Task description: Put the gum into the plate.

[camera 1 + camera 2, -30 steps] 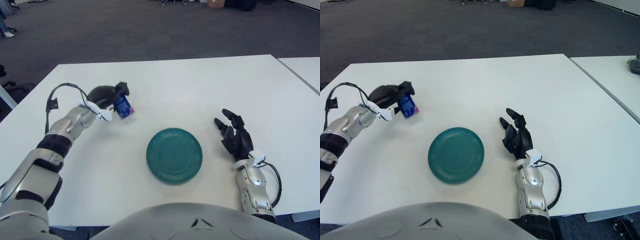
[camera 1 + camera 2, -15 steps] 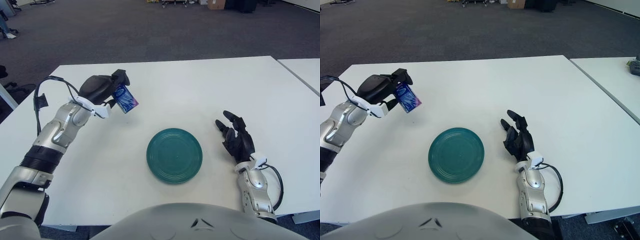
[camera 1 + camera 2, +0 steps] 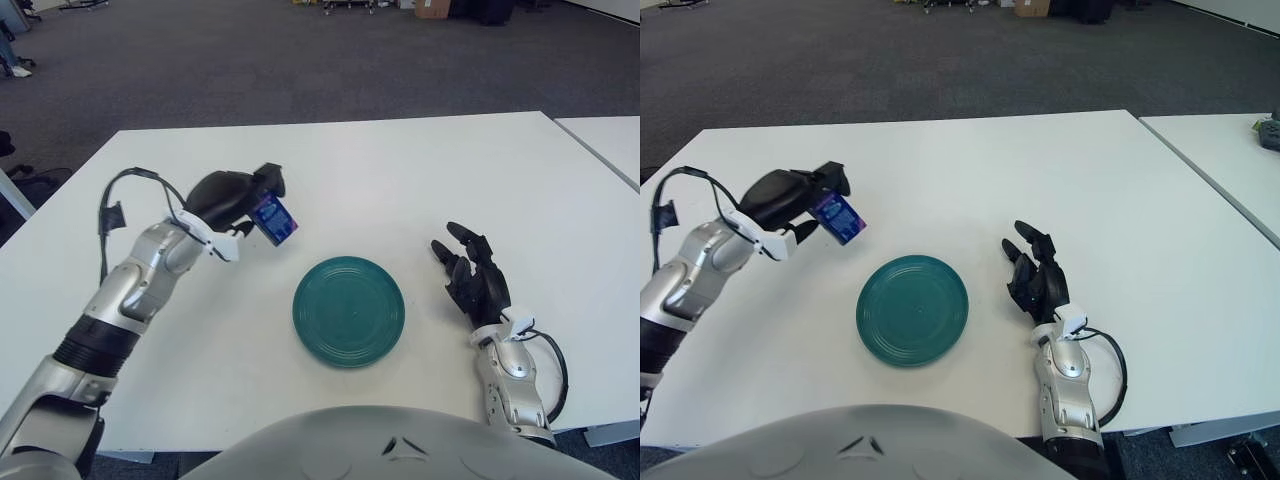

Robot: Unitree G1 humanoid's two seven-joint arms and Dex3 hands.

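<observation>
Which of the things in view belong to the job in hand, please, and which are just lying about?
Part of the job:
- gum, gripped by the left hand above the white table
- green plate, with nothing on it

Not part of it:
- right hand, idle, right of the plate
- second table at far right

We can't read the print on the gum [image 3: 274,218], it's way too small, and the left hand [image 3: 232,197] covers its near end. Our left arm runs off the bottom-left corner, and the second table [image 3: 1230,150] gets chopped by the right edge.
</observation>
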